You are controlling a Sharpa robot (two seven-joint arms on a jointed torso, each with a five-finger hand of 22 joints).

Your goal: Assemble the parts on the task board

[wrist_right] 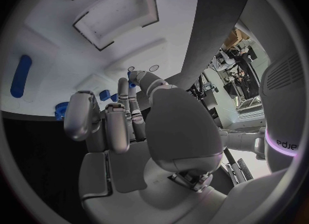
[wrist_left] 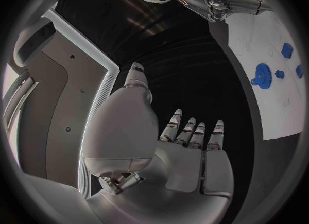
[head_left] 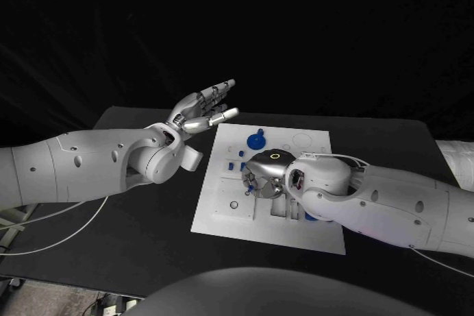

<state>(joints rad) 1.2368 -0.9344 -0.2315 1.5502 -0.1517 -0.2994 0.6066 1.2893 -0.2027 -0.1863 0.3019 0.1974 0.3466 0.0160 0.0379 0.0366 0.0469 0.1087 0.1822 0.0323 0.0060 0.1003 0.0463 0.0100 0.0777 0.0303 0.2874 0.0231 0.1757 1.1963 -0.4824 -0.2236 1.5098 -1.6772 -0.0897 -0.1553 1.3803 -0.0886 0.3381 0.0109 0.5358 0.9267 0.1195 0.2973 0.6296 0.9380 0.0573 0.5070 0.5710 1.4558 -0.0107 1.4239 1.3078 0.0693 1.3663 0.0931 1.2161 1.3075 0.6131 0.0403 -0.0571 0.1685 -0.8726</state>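
The big black table (head_left: 118,213) holds the flat white task board (head_left: 222,192) in its middle, with its long side running from near to far. The board looks stiff and heavy enough to stay put.

The left hand (head_left: 203,107) hangs in the air just past the far left corner of the board. Its fingers are spread apart and it holds nothing.

The right hand (head_left: 268,172) is down over the middle of the board. In the right wrist view its fingers (wrist_right: 119,126) curl toward the board. A small blue bit shows at one fingertip, but I cannot tell if the hand is pinching it or just touching near it.

On the far part of the board sits a round blue gear with teeth (head_left: 257,139). It lies flat. I think it is hard plastic, light and a bit slippery. The best place to grab it would be by its rim or its little middle knob.

A long blue peg (wrist_right: 20,74) lies flat on the board, away from the hand. It looks stiff and light, and I would pinch it across its thin middle.

Some tiny blue pieces (head_left: 237,151) stand near the gear. They look easy to knock over, so a soft pinch from above seems best.
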